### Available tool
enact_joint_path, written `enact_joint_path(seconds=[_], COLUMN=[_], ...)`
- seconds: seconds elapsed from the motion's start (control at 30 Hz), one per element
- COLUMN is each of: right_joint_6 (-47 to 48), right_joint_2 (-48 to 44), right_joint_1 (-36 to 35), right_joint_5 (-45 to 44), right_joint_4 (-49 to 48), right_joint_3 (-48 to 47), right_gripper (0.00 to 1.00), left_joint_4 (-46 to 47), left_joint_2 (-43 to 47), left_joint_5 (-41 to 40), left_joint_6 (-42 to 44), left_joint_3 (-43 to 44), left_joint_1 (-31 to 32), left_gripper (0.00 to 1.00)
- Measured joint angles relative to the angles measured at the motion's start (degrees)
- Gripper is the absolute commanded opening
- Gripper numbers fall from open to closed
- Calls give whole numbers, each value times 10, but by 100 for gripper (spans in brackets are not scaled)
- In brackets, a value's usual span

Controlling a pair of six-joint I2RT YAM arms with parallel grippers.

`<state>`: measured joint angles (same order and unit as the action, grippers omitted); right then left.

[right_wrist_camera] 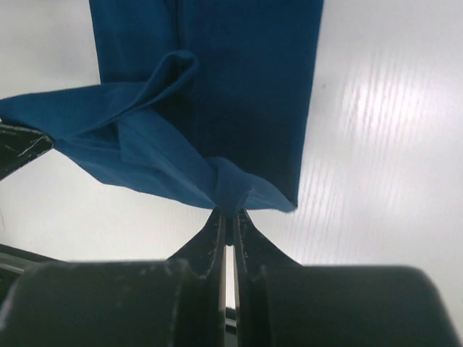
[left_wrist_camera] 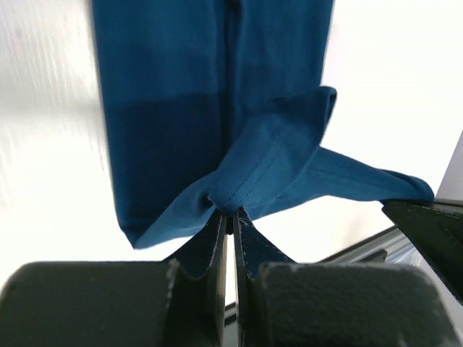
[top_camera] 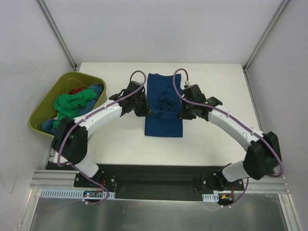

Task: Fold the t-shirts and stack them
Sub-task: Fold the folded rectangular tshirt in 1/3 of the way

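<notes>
A blue t-shirt point(top_camera: 163, 122), folded into a long strip, lies in the middle of the white table. My left gripper point(top_camera: 144, 111) is shut on its left edge point(left_wrist_camera: 231, 199) and my right gripper point(top_camera: 183, 114) is shut on its right edge point(right_wrist_camera: 230, 194). Both hold the cloth lifted, bunched between them at mid-length point(top_camera: 166, 102). The far point(top_camera: 159, 82) and near parts lie flat. More t-shirts, bright green point(top_camera: 72, 103), blue point(top_camera: 95, 89) and red point(top_camera: 75, 91), lie crumpled in the tub. No navy Mickey Mouse shirt shows.
The olive-green plastic tub point(top_camera: 42, 108) stands at the table's left edge. Grey walls and metal posts point(top_camera: 57, 33) enclose the table. A metal rail point(top_camera: 154, 190) runs along the near edge by the arm bases.
</notes>
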<state>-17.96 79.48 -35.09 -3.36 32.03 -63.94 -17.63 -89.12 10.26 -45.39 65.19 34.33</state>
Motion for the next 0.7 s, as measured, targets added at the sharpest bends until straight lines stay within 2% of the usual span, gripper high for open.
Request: enact_joint_path(seconds=[0.17,0.23,0.37,0.4,0.43,0.47,0.5,0.57,0.6,0.63,0.67,0.7], right_joint_6=[33,40,49,50,50,50,51,51,52,58,55,58], right_joint_2=[114,148,207,220,231,244,258,280,288,295,297,297], right_joint_1=[45,59,82,86,89,94,98,106,110,115,117,120], right_joint_5=[61,74,92,97,100,105,112,122,128,137,142,149], right_joint_4=[-20,-26,-34,-36,-36,-37,-38,-42,-45,-47,-48,-50], right_joint_3=[-65,-83,-117,-123,-128,-134,-140,-148,-151,-153,-154,-154], right_gripper=[1,4,8,11,15,20,40,67,74,80,88,90], left_joint_4=[1,-2,-4,-5,-6,-7,-7,-10,-12,-13,-15,-18], left_joint_2=[-90,-121,-166,-175,-181,-187,-190,-200,-204,-206,-206,-206], left_joint_5=[39,54,73,77,78,81,85,92,96,99,103,106], left_joint_6=[27,37,57,60,63,67,70,78,82,85,90,89], left_joint_3=[55,75,108,114,119,122,123,130,133,135,135,135], left_joint_1=[-50,-64,-82,-85,-89,-91,-94,-101,-101,-104,-104,-106], left_gripper=[0,0,14,28,36,41,57,71,95,99,99,99])
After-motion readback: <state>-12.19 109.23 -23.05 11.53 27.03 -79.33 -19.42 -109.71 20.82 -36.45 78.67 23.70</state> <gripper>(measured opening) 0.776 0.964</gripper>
